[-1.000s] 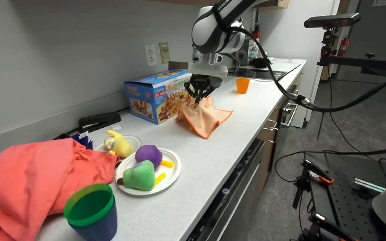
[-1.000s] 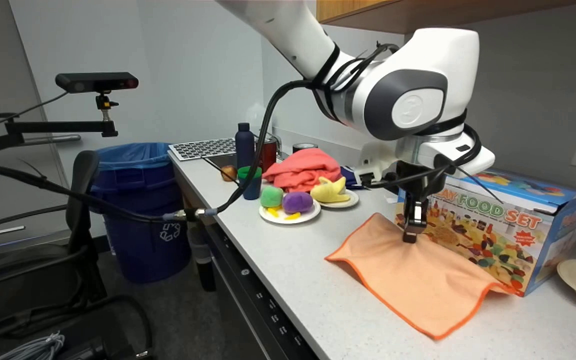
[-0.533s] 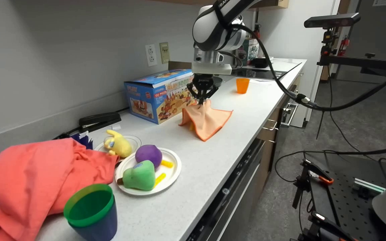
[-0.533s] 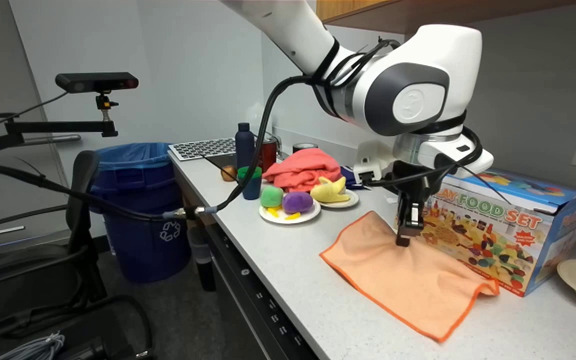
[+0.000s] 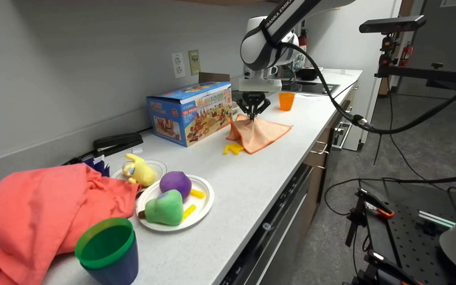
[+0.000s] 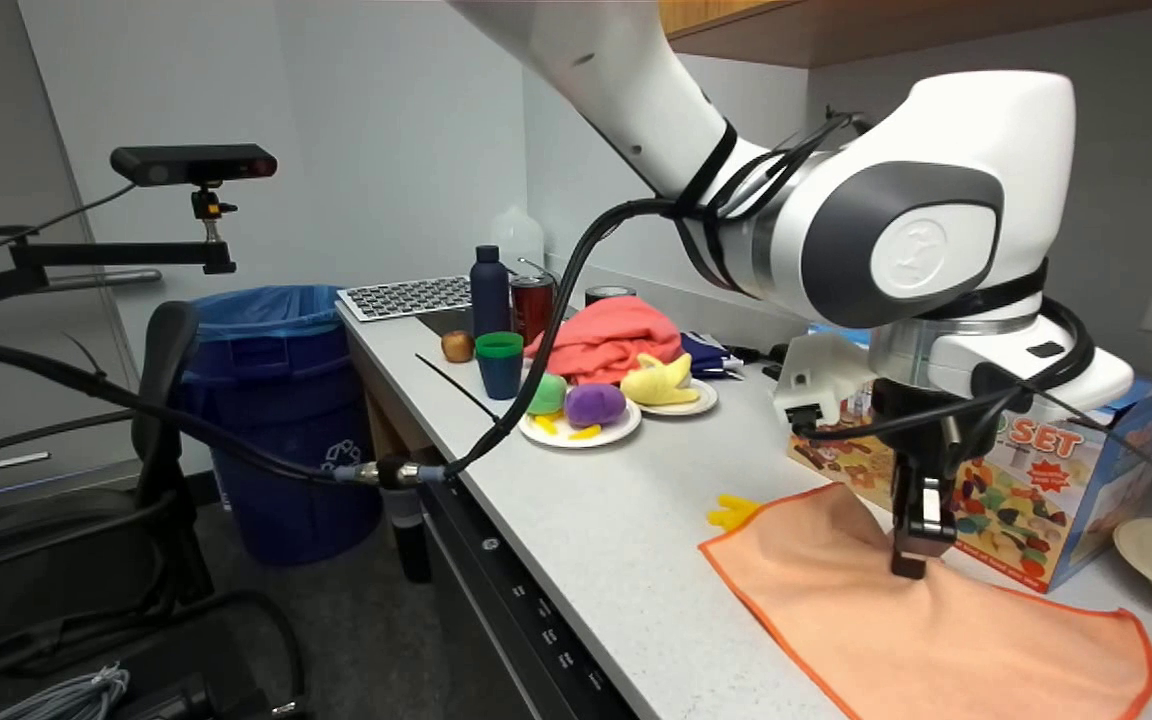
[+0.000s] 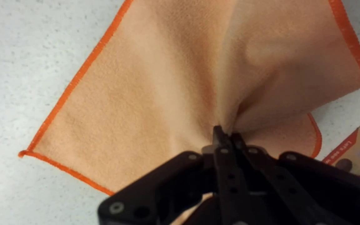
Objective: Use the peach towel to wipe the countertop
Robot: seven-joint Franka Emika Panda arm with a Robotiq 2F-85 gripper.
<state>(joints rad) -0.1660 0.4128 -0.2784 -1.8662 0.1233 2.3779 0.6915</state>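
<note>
— In an exterior view, where is the peach towel?
— On the counter, with some room before its front edge.
— And in an exterior view?
— The cardboard box stands near it.
— In the wrist view?
— The fingers clamp the towel; soft folds run to its orange hem.

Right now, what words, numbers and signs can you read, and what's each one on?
"FRANKA EMIKA": on the robot arm.
"PLAY FOOD SET": on the toy box.
"Let's see w", cut off: on that box, in the wrist view.
"PIECES", number too blurred: on that box.
Recycling arrows, partly hidden: on the blue bin.
Too small or blurred: the box's other print, the arm's round mark, labels on the black panel, papers on the door.
</note>
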